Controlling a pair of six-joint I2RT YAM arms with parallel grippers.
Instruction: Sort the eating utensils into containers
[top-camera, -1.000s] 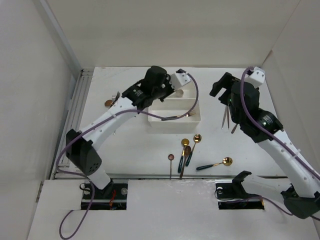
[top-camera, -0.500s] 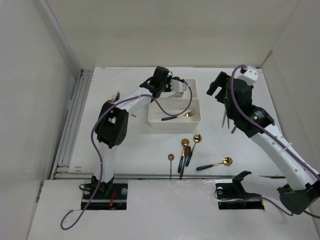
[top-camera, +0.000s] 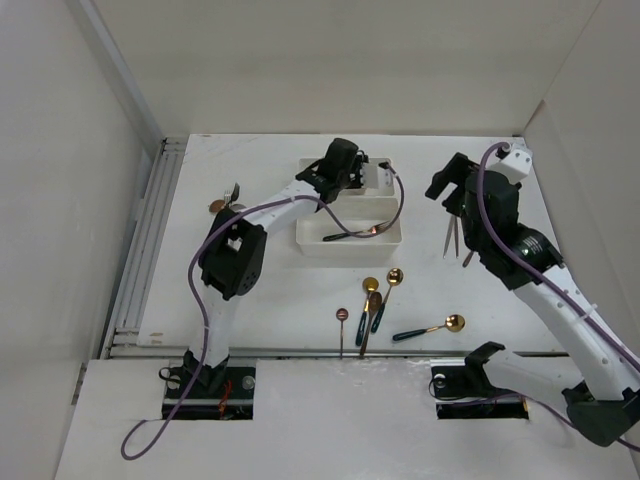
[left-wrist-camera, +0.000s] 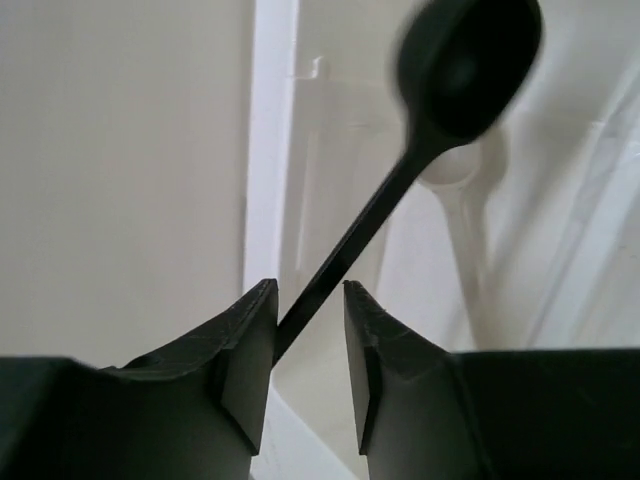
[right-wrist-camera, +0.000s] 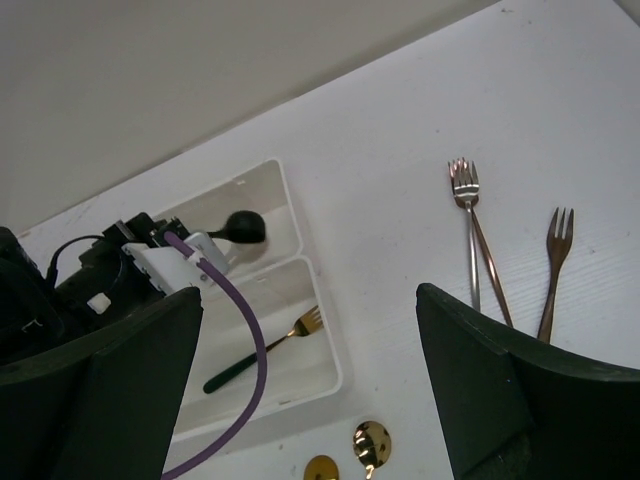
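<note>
Two white bins lie side by side: the far bin (top-camera: 322, 166) and the near bin (top-camera: 350, 247). The near bin holds a gold fork with a dark handle (top-camera: 365, 231), which also shows in the right wrist view (right-wrist-camera: 270, 345). My left gripper (top-camera: 366, 173) is over the far bin. Its jaws (left-wrist-camera: 310, 300) stand a little apart, and the thin handle of a black spoon (left-wrist-camera: 462, 65) passes between them, leaning on the left finger. The spoon's bowl is blurred. My right gripper (right-wrist-camera: 308, 300) is wide open and empty, high above the table at the right (top-camera: 448, 187).
Three forks (top-camera: 450, 236) (top-camera: 468, 256) lie under the right arm. Several gold and copper spoons (top-camera: 371, 286) (top-camera: 395, 277) (top-camera: 454, 322) lie near the front. A copper spoon (top-camera: 216, 206) and a fork (top-camera: 233, 189) lie at the left. White walls enclose the table.
The left arm folded its elbow inward and its gripper shifted right over the far bin. The right arm swayed slightly. The fork in the near bin stayed put.
</note>
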